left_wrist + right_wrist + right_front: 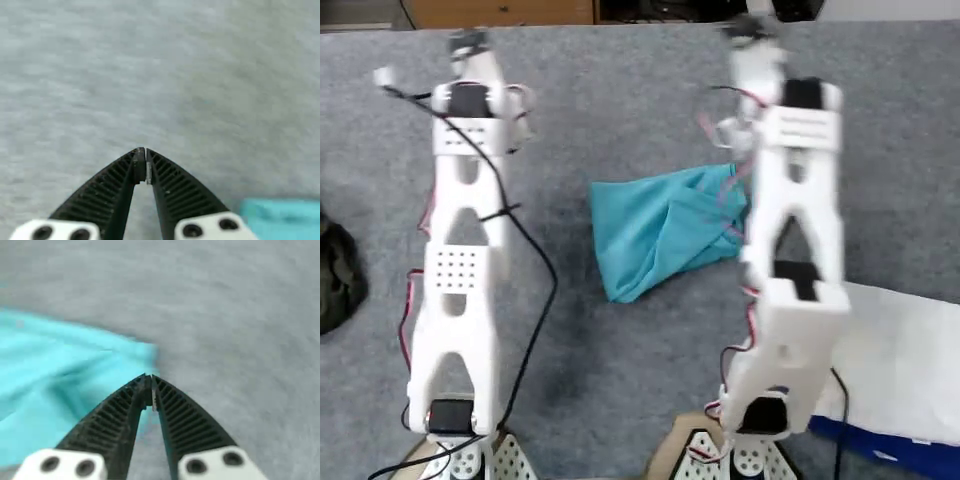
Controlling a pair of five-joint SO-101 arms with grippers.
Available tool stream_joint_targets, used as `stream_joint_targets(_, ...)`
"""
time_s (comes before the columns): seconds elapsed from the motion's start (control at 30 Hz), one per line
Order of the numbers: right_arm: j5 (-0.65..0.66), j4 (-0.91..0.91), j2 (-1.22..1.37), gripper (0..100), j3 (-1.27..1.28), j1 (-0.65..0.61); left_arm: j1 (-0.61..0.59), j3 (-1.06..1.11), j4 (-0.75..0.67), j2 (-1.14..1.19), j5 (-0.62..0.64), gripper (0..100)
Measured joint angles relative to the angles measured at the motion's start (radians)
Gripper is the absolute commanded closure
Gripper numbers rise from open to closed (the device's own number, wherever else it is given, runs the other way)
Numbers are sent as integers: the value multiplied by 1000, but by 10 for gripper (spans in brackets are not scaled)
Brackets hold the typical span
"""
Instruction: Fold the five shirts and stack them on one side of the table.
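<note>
Your right claw [148, 390] is pinched closed with nothing caught, its tips at the rumpled teal shirt's [60, 380] edge, likely poised for a corner grab. Your left claw [141, 165] is closed and empty too, over bare desk [150, 75], with the shirt just beside it. Open desk lies ahead of both, and a white cloth [900, 350] sits behind the right claw.

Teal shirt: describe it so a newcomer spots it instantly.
On the grey table, look between the two white arms, against the right arm. The teal shirt lies there loosely bunched. It is the only teal cloth; the neighbouring white cloth lies flat beside the right arm's base.
</note>
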Motion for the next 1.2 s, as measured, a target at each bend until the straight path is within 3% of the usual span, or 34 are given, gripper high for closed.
stream_joint_targets(0.2, 63, 261, 222, 994, -301, -178, -58, 18, -98, 152, 2, 981)
stream_joint_targets(0.37, 35, 350, 388, 994, -465, -184, -52, 2, -104, 178, -2, 981)
stream_joint_targets(0.57, 34, 353, 408, 994, -476, -187, -44, 0, -104, 178, -2, 981)
stream_joint_targets(0.83, 32, 353, 374, 995, -292, -140, -44, 0, -118, 178, -2, 981)
stream_joint_targets(1.2, 155, 353, 63, 995, 117, -11, -44, 0, -129, 178, -2, 981)
